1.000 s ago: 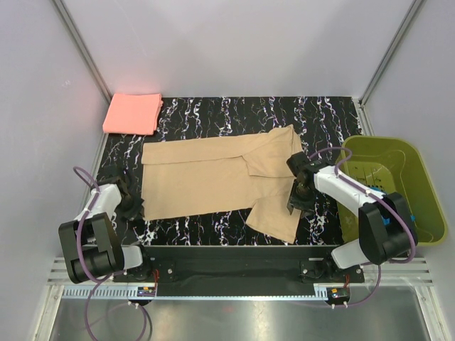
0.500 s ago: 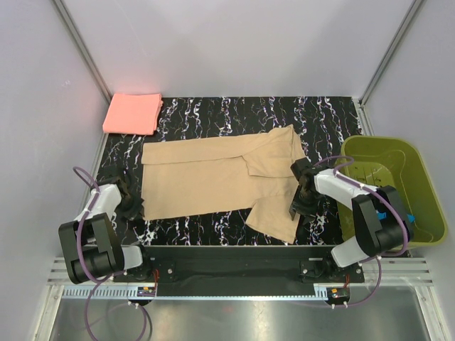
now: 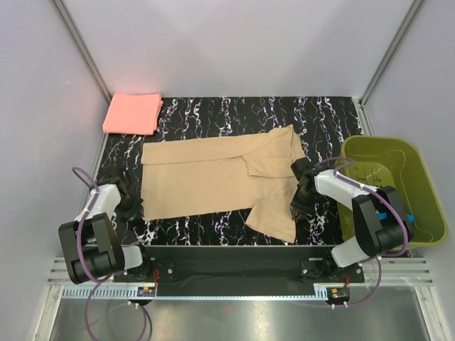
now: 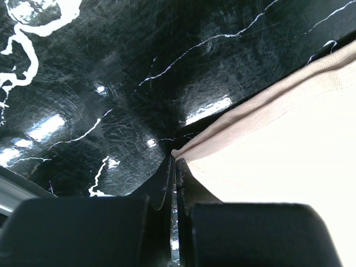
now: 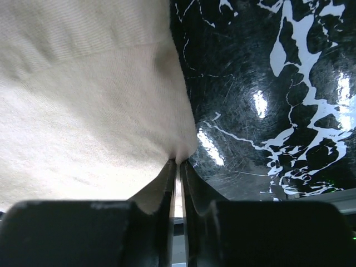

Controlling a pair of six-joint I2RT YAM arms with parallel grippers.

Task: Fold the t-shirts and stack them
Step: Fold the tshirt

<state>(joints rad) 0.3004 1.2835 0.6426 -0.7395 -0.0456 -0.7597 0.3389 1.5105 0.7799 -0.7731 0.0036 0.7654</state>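
**Top view.** The tan-beige t-shirt lies partly folded across the middle of the black, white-veined table. Its straight hem is toward the left of the frame, and one sleeve reaches toward the lower right. The salmon-pink t-shirt sits folded into a neat square at the table's upper-left corner, well apart from the tan one. An olive-green basket stands at the right of the frame, just beside the table's edge. The left gripper is low at the shirt's lower-left corner. The right gripper is low at the right edge of the lower sleeve, between the cloth and the basket. From this height I cannot tell how far either pair of fingers is parted.

**Left wrist view.** The left gripper has its two dark fingers pressed together, with only a thin slit between them. They pinch the stitched corner of the tan-beige t-shirt, which fills the lower right of the frame. The glossy table fills the upper left.

**Right wrist view.** The right gripper is likewise pressed together at the bottom centre of the frame. Its fingers nip a puckered point on the edge of the tan-beige t-shirt, which covers the left half. The marbled table shows on the right.
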